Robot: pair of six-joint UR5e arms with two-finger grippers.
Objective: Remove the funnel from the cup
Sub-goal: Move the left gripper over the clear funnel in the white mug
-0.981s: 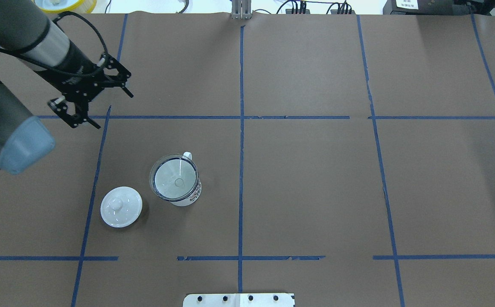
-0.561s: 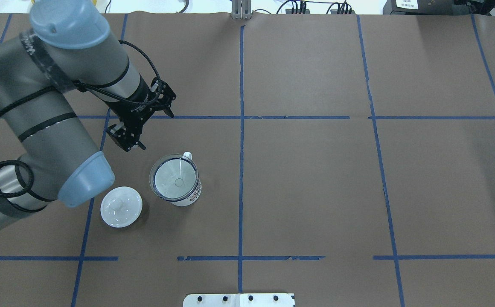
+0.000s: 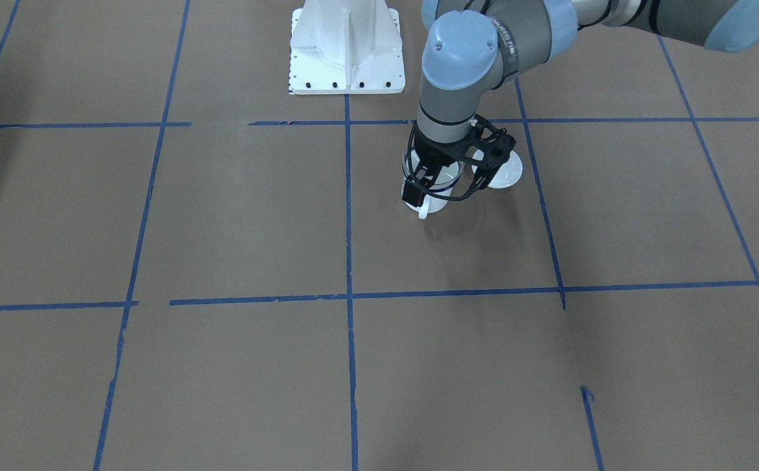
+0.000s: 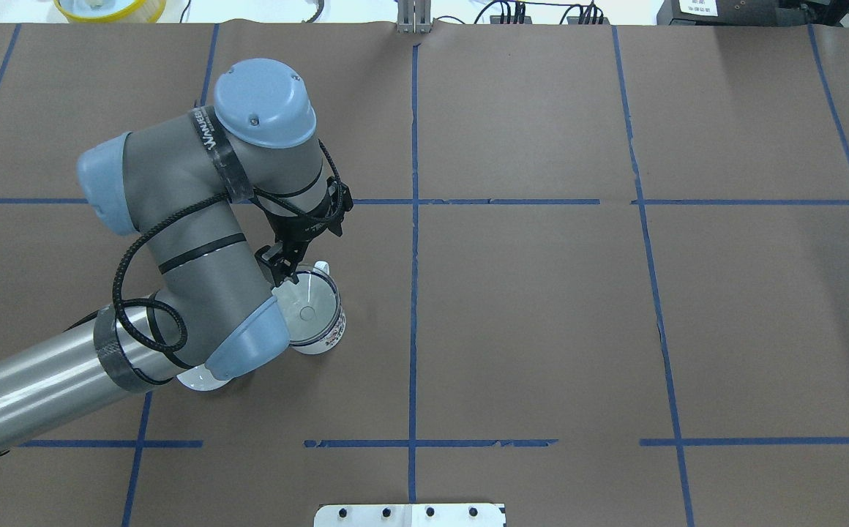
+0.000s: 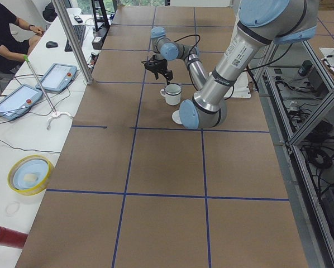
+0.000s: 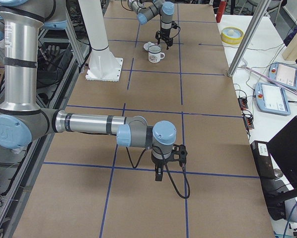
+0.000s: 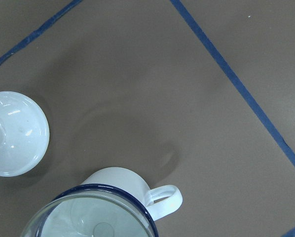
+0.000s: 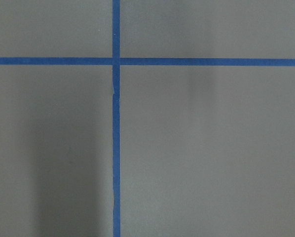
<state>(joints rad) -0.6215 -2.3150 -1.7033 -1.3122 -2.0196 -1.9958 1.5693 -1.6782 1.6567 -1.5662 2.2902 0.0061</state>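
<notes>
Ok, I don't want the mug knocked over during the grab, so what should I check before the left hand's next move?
1. Small clear plastic funnel seated in the white enamel mug with blue rim: ok.
2. Mug upright on the brown table: ok.
3. Left hand over the mug, open: ok.
4. Its grip lined up with the funnel's rim: cannot tell.
5. Round white knobbed lid apart from the mug: ok.
6. Right hand far from the mug: ok.

cup (image 7: pixel 119 181): white, dark blue rim | funnel (image 4: pixel 312 304): clear | lid (image 7: pixel 17 133): white | table (image 4: pixel 534 307): brown, blue grid
</notes>
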